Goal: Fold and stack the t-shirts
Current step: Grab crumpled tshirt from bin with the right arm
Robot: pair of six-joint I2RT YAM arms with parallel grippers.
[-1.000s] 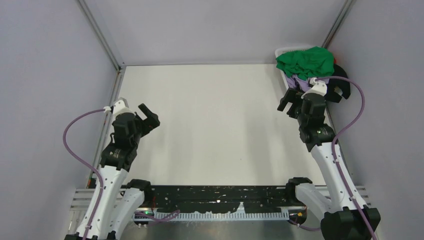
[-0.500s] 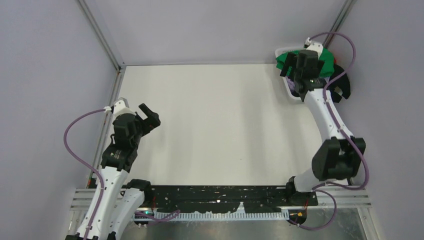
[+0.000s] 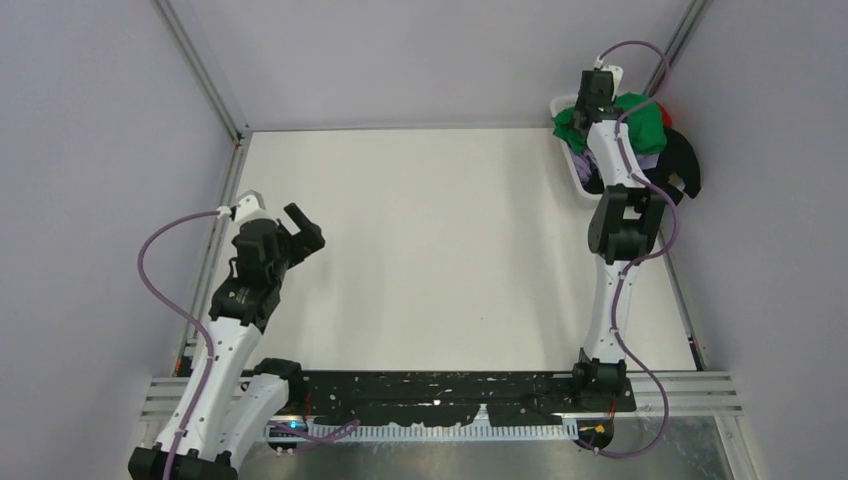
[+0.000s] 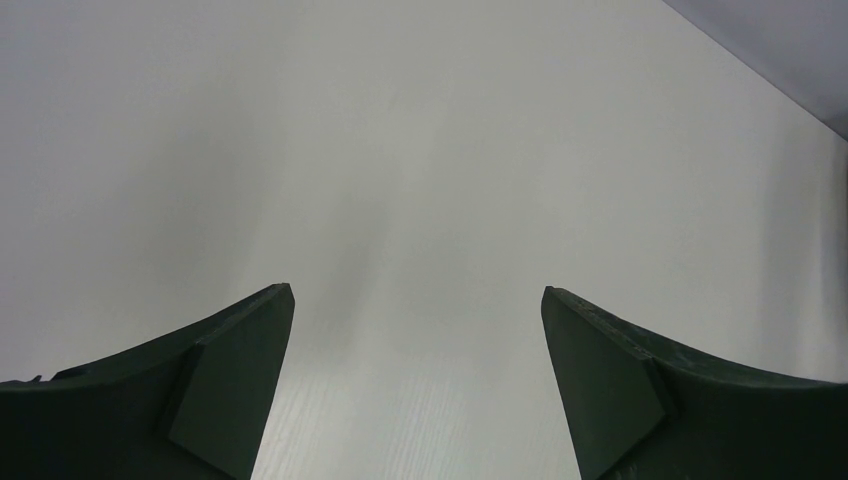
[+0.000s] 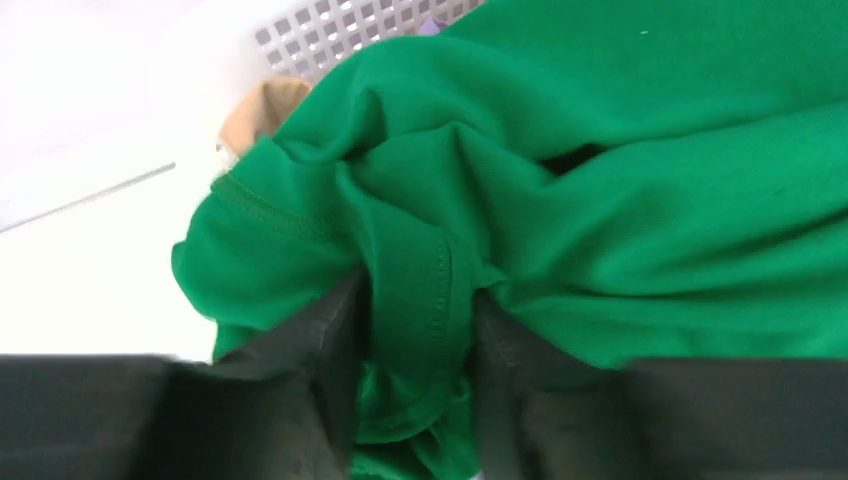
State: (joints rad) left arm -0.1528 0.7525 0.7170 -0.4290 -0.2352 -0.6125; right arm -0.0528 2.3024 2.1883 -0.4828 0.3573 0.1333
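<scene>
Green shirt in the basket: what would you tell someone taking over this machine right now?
Right gripper: fingers pinch a fold of the bright green cloth t-shirt, heaped on the white plastic lattice basket in the far right corner.
Left gripper: open, empty, above the white table.
Black cloth shirt lies in the same heap.
Done: nothing folded yet.
Left: lift, fold, stack every shirt.

Lettering, labels, brands, numbers, signs: none legible in any view.
Green t-shirt (image 5: 640,200): plain cloth, stitched hems only, no print or tag text readable.
Basket (image 5: 330,35): bare white lattice, no readable marking.
</scene>
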